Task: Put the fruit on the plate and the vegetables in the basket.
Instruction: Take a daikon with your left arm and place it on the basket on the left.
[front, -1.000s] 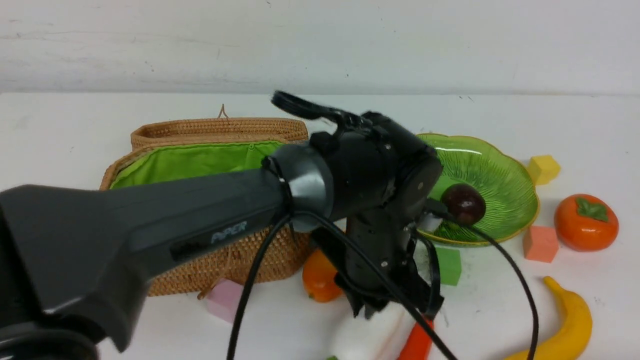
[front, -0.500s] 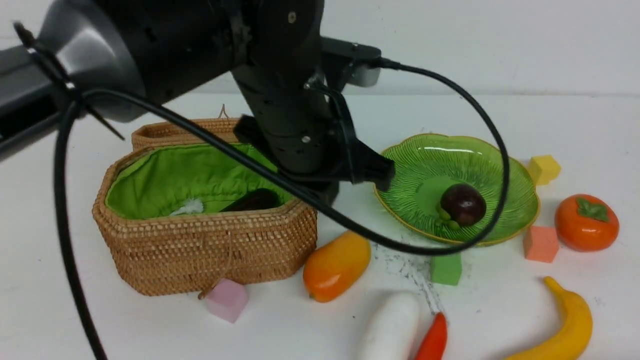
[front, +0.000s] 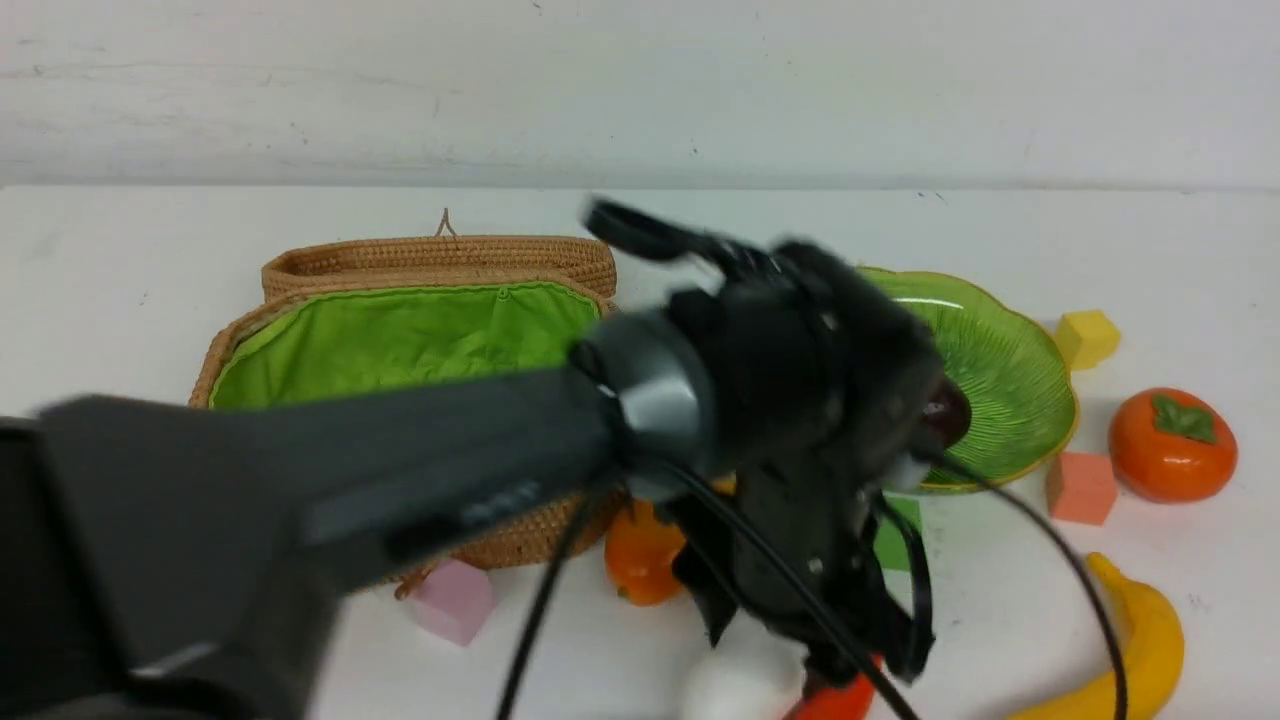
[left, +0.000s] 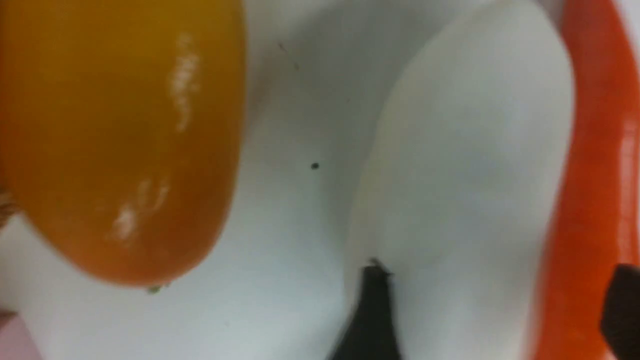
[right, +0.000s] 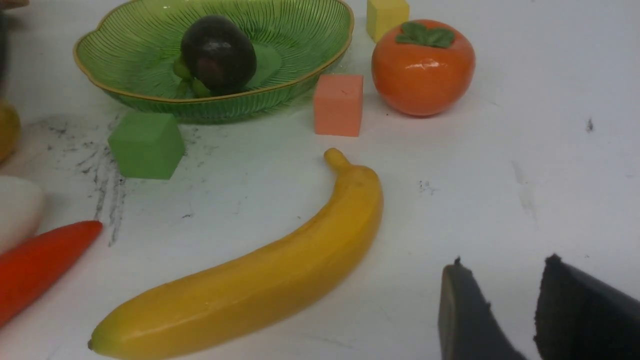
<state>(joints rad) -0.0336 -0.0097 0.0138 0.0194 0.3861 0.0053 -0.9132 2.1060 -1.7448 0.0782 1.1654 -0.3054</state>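
My left gripper (front: 815, 655) (left: 495, 305) hangs low and open at the table's front. One finger (left: 372, 310) is beside the white radish (left: 465, 175) (front: 725, 690), the other over the red chili pepper. The mango (front: 640, 555) (left: 115, 140) lies beside the wicker basket (front: 400, 340). On the green plate (front: 1010, 340) (right: 300, 40) rests the mangosteen (right: 217, 52). The banana (right: 260, 280) and persimmon (right: 422, 67) lie on the table. My right gripper (right: 505, 267) is open and empty, well above the table near the banana.
Small cubes lie around the plate: green (right: 146, 145), salmon (right: 338, 104) and yellow (right: 387, 15). A pink cube (front: 455, 600) sits before the basket. My left arm hides part of the basket's green-lined inside. A white wall closes the table's far edge.
Half a second ago my left arm was raised over the basket. It has come back down over the radish and chili pepper, slightly further right than a second ago.
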